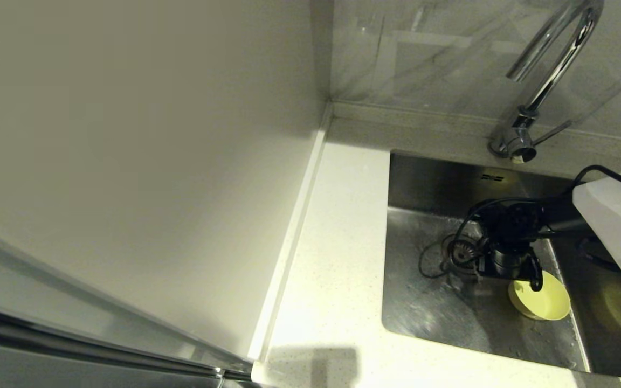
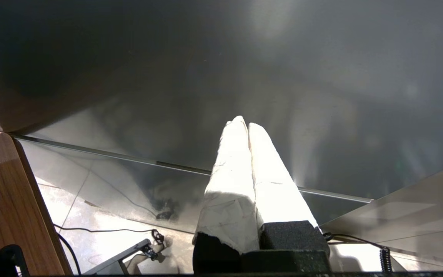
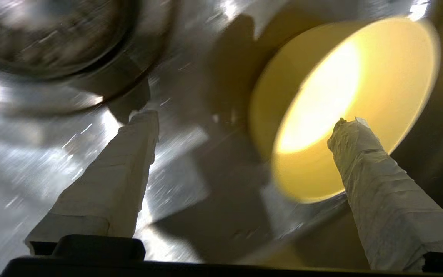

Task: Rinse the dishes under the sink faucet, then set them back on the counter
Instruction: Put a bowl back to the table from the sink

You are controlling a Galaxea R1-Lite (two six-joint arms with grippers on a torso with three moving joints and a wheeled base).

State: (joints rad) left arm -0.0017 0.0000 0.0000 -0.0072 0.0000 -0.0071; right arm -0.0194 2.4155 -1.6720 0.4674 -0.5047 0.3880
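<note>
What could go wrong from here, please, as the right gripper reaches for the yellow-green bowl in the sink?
1. The right gripper is open, one finger over the yellow-green bowl and the other outside it; closing on the slanted rim could let the bowl slip.
2. The bowl lies tilted near the sink wall, so a push might slide it along the steel.
3. The drain strainer and a dangling cable sit close by and could snag.

- The sink is set into the counter, which runs along its left.
- The faucet stands behind the sink.
- A bowl lies in the sink, right of the drain strainer.
- The right hand hangs over the bowl's rim.
</note>
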